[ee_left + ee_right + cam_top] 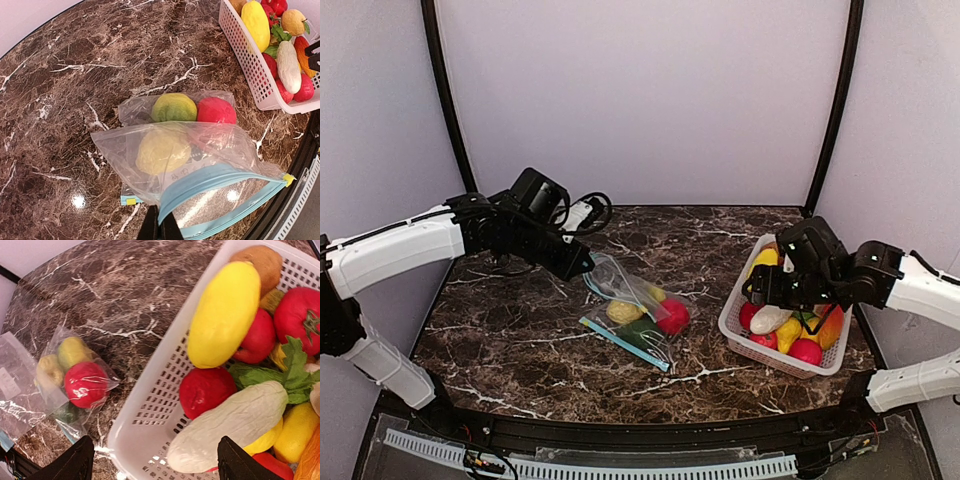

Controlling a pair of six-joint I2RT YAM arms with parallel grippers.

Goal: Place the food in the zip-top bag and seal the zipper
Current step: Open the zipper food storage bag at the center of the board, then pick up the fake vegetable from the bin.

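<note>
The clear zip-top bag (632, 308) with a blue zipper lies mid-table and holds a yellow fruit (162, 150), a yellow-green apple (174, 107) and a red apple (216, 110). My left gripper (582, 262) is shut on the bag's upper zipper lip (210, 182) and holds the mouth open. More food fills the white basket (735, 335): a white radish (230, 420), a long yellow fruit (225, 315), and red pieces (206, 390). My right gripper (159, 462) is open and empty above the basket's near-left corner, over the radish.
The basket (240, 55) stands at the right on the dark marble table (520, 330). The bag also shows in the right wrist view (30, 390). Black frame posts (445, 95) rise at the back corners. A white slotted rail (620, 465) runs along the near edge.
</note>
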